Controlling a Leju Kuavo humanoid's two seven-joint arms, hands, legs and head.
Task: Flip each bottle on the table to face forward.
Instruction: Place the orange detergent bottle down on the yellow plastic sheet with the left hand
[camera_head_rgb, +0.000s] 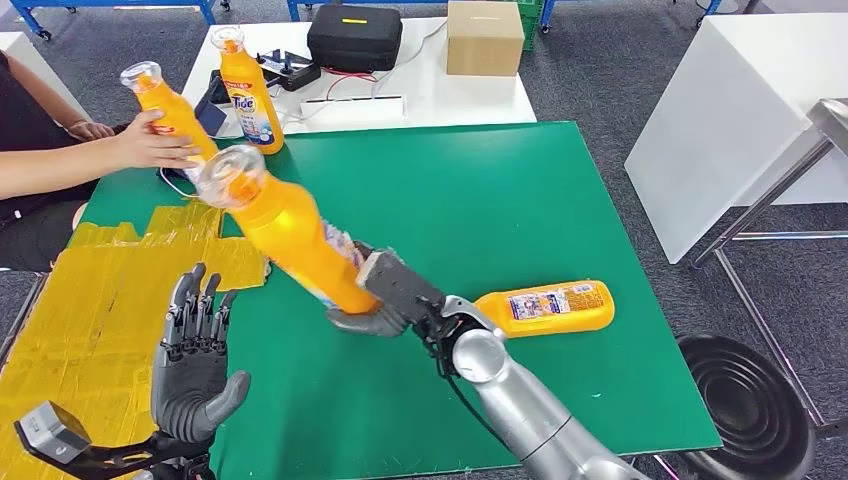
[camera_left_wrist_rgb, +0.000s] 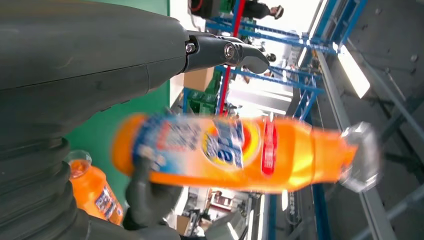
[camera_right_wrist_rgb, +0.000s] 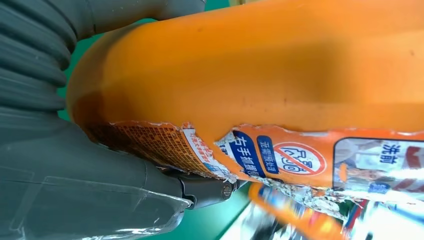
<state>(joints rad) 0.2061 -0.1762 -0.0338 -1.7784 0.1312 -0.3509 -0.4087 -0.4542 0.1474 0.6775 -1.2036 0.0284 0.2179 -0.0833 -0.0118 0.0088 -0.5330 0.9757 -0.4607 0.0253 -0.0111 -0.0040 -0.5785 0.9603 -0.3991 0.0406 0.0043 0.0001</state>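
The green bench (camera_head_rgb: 520, 200) is filling the middle of the head view, with a patch of yellow tape (camera_head_rgb: 100, 290) covering its lower-left part. Behind it, along the top of the frame, a white table (camera_head_rgb: 450, 90) is carrying a cardboard box (camera_head_rgb: 484, 37) and a black case (camera_head_rgb: 354, 36).

The right robot hand (camera_head_rgb: 390, 295) is grasping the held detergent bottle (camera_head_rgb: 285, 235) by its base at centre frame, the bottle tilting up and to the left with its clear cap highest. In the right wrist view its torn back label (camera_right_wrist_rgb: 280, 160) is showing; in the left wrist view the front logo is facing that camera. The left robot hand (camera_head_rgb: 195, 360) is hovering released at lower left, fingers spread, palm toward the bottle.

A lying detergent bottle (camera_head_rgb: 548, 308) is resting on its side on the bench, just right of the right wrist. A standing Tide bottle (camera_head_rgb: 250, 95) is upright at upper left, and a person's hand (camera_head_rgb: 150, 140) is holding another orange bottle (camera_head_rgb: 170, 110) tilted beside it.

Judging from the low grip, the long bottle could be levering out of the fingers as it turns, or swinging into the person's bottle near its cap. The right wrist also looks close enough to nudge the lying bottle.

All bottles appear capped; their contents cannot be told apart from the orange plastic.
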